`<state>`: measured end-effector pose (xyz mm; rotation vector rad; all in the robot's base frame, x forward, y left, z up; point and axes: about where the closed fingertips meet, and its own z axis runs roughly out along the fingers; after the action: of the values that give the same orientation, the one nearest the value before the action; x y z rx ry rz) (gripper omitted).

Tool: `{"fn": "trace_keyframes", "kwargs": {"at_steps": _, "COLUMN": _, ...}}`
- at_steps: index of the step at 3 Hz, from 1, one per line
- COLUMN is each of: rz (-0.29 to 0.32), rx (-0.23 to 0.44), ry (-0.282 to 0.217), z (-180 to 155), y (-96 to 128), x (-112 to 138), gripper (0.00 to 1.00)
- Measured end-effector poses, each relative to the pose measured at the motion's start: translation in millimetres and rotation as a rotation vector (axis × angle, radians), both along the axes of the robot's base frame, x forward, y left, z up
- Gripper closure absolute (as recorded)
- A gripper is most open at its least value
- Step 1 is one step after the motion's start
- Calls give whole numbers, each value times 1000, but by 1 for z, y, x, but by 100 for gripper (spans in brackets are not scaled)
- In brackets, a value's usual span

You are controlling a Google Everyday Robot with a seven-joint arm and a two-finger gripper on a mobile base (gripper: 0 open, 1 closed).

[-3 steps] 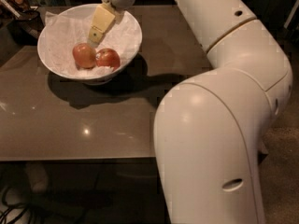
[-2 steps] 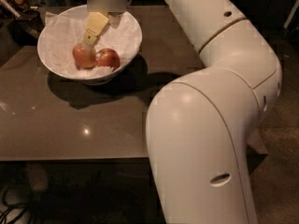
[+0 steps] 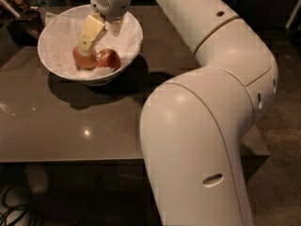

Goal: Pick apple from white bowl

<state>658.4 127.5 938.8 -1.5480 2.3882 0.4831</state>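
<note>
The white bowl [image 3: 56,36], lined with crinkled white paper, stands at the far left of the dark table. Two apples lie side by side in it: the deeper red, glossy apple [image 3: 109,59] on the right and a paler orange-tan apple [image 3: 83,60] touching it on the left. My gripper [image 3: 99,40] hangs inside the bowl just above the apples, open and empty. Its left yellowish finger [image 3: 89,33] reaches down to the top of the paler apple. The right finger [image 3: 115,27] is above and behind the red apple.
The grey-brown table [image 3: 70,121] has its front edge near the bottom left. My large white arm [image 3: 197,126] fills the right half of the view. Dark clutter [image 3: 19,4] sits at the back left corner. Cables [image 3: 14,201] lie on the floor below.
The gripper has moved left and lower into the bowl, so its left finger now sits over the paler apple. The apples and bowl have not moved.
</note>
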Motion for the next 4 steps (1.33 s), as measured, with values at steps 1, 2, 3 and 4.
{"fn": "trace_keyframes", "kwargs": {"at_steps": 1, "rz": -19, "rx": -32, "ry": 12, "z": -6, "y": 2, "x": -1, "gripper": 14}}
{"fn": "trace_keyframes", "kwargs": {"at_steps": 2, "rz": -27, "rx": -53, "ry": 19, "z": -11, "y": 2, "x": -3, "gripper": 15}}
{"fn": "trace_keyframes", "kwargs": {"at_steps": 3, "rz": -34, "rx": -68, "ry": 27, "z": -16, "y": 0, "x": -4, "gripper": 16}}
{"fn": "trace_keyframes", "kwargs": {"at_steps": 4, "rz": -39, "rx": -79, "ry": 31, "z": -21, "y": -2, "x": -2, "gripper": 17}}
